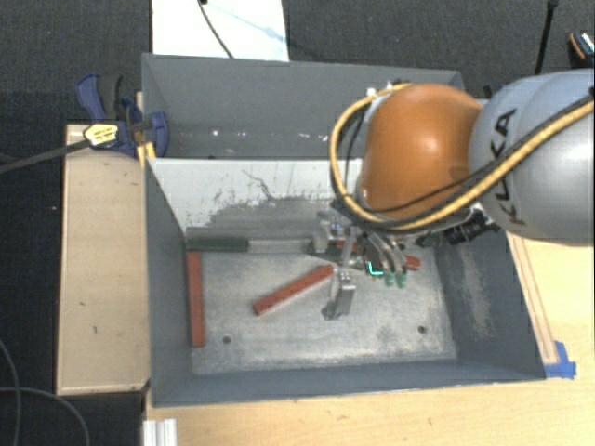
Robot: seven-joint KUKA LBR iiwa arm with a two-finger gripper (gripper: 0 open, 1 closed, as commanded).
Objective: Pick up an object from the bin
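Observation:
My gripper (337, 303) hangs low in the middle of the bin, under the arm's orange cover. Its tip is right beside the upper right end of a red-brown bar (291, 292), which lies slanted on the bin floor. I cannot tell whether the two touch. A dark green bar (218, 244) lies along the back edge of the floor, to the left of the gripper. A second red-brown bar (195, 297) lies lengthwise against the left wall.
Small green and red pieces (402, 271) show just right of the gripper, under the arm, and I cannot make out what they are. The arm covers the bin's back right part.

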